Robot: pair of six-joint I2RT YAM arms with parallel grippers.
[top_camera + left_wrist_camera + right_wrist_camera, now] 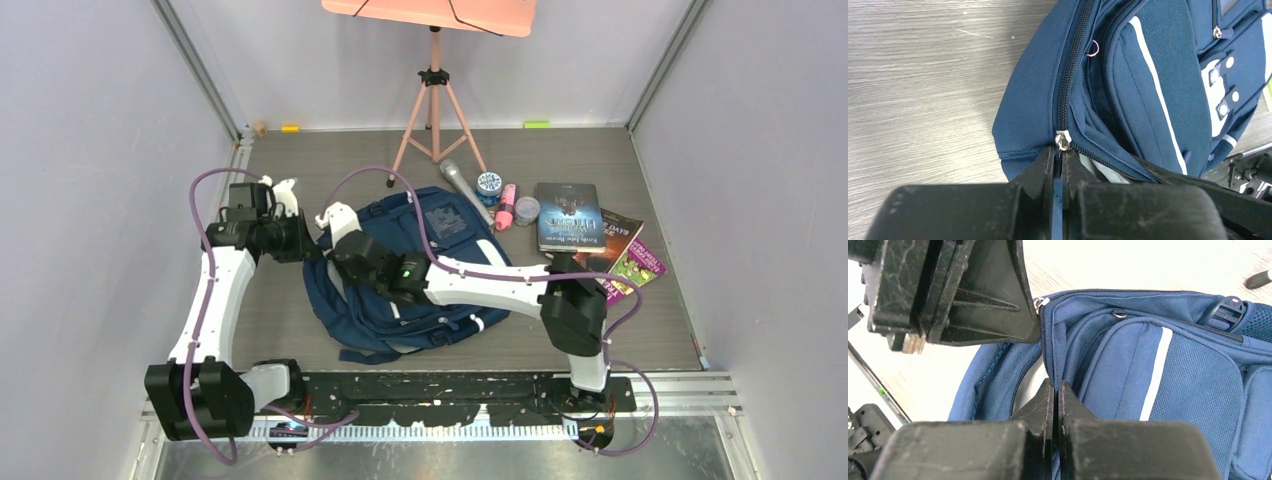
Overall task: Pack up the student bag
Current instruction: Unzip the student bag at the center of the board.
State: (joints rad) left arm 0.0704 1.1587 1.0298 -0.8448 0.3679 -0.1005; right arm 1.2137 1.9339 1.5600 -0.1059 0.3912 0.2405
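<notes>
Both arms reach in over the student bag [465, 235], a soft, slumped pack of navy woven fabric that lies flat on the grey wood-grain tabletop [300, 160], directly under and ahead of the two tools. The left tool [1060, 162] has its two black, scuffed fingers pressed narrow together just under a small silver zip slider [1063, 141], gripping it at the end of a black coil zip that curves along the bag's edge. A second silver slider [1217, 32] sits on a pocket further ahead and to the right of that tool. The right tool [1055, 390] is likewise pinched tight, with a fold of the bag's blue cloth caught between its fingertips beside the partly parted zip; the left tool's tip is just ahead of it and to its left. The pocket panels are finer mesh-like weave, and one thin white stripe [1155, 370] runs down the panel to the right of the right tool. Well to the right of both tools lies a loose cluster: one grey cylindrical microphone [458, 180], one round blue tin [489, 183], one pink tube-shaped item [507, 205], one small clear round jar [526, 210], one dark glossy hardback book [568, 215] and two thin paperbacks [630, 262] fanned beside it. Beyond the tools stands one three-legged copper-pink tripod [432, 110] carrying a flat salmon board [430, 15]
</notes>
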